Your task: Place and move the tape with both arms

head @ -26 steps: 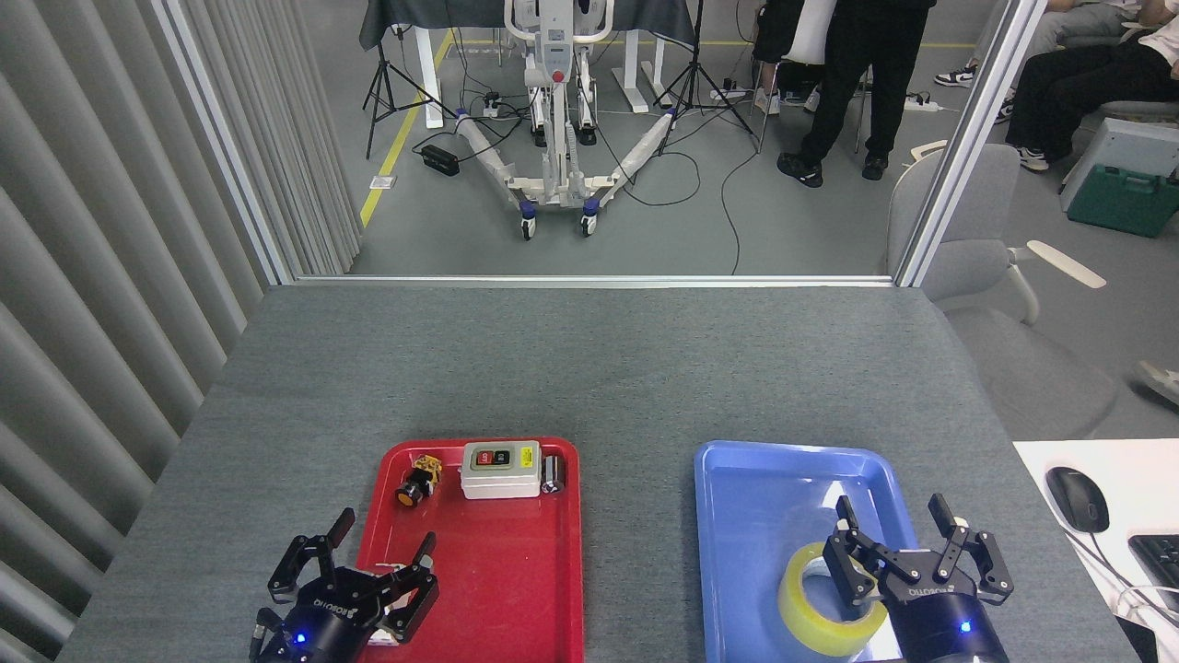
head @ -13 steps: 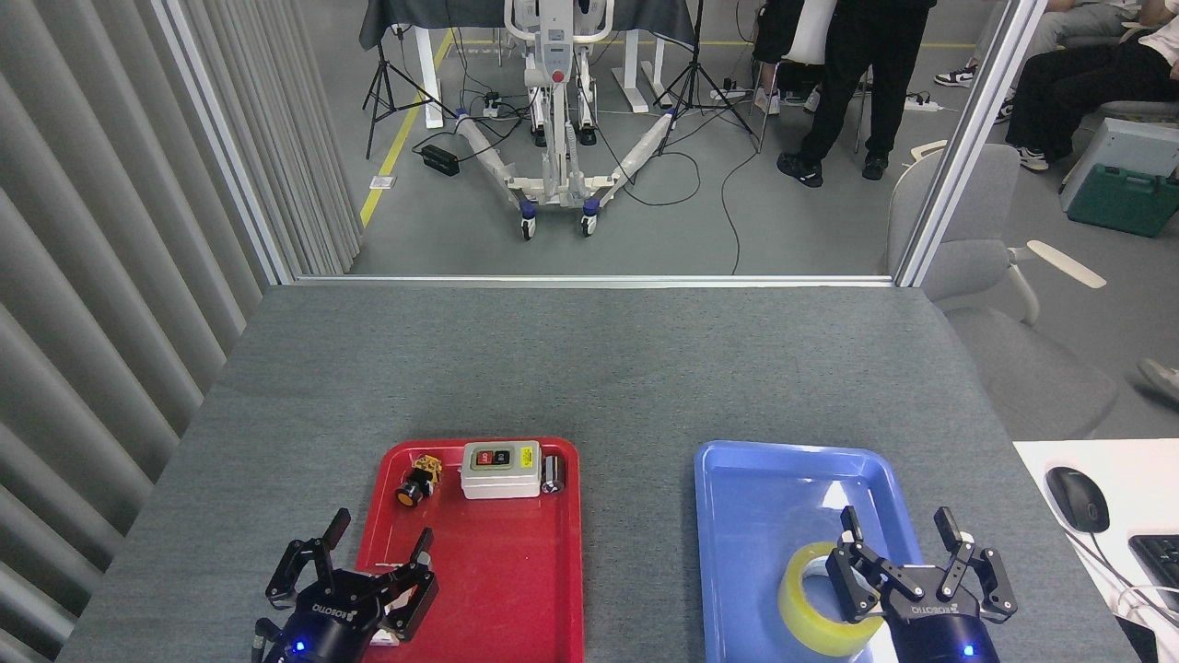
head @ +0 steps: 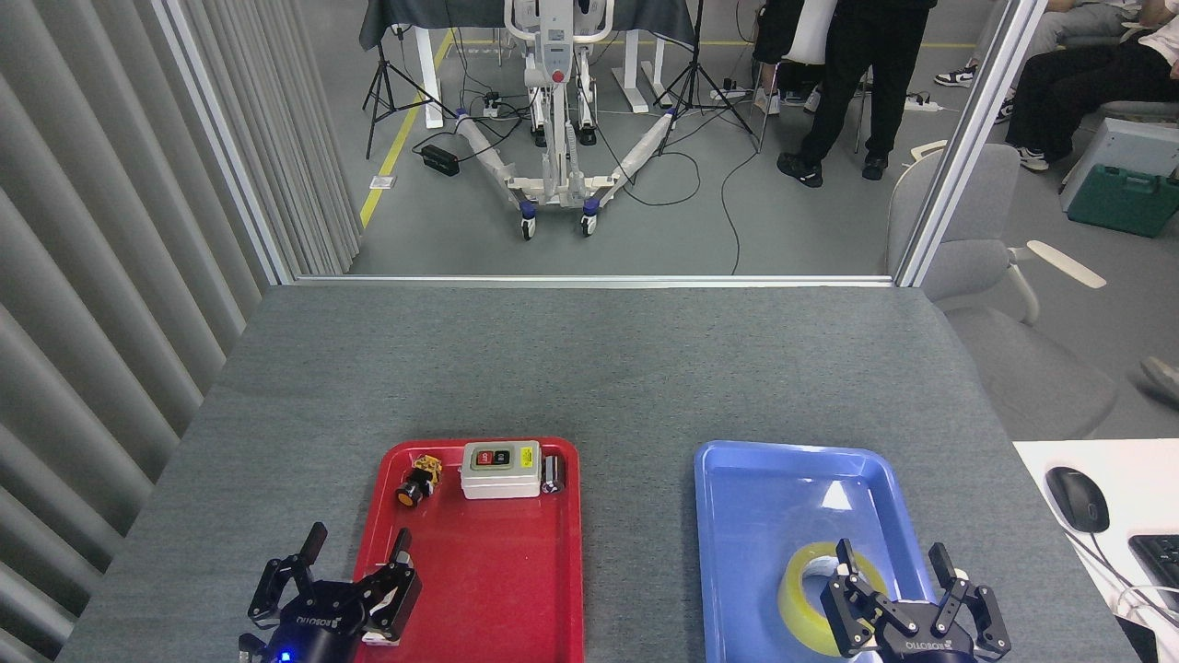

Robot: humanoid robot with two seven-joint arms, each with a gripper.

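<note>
The tape (head: 799, 597), a wide yellow translucent roll with a whitish core, lies flat in the near part of the blue tray (head: 764, 488). My right gripper (head: 892, 557) is open at the bottom right, its fingers spread over the roll's right side and the tray's right rim, hiding part of the roll. At the bottom left my left gripper (head: 357, 541) is open with nothing in it, straddling the left rim of the red tray (head: 516, 571).
The red tray holds a white switch box (head: 500, 468), a small yellow-and-black button part (head: 417, 479) and a small metal cylinder (head: 553, 474) along its far edge. A white desk with a mouse (head: 1076, 498) stands at the right. People stand beyond the table.
Both grippers have drawn back toward the near edge and sit lower in view. The right gripper stays open over the tape, which has not moved.
</note>
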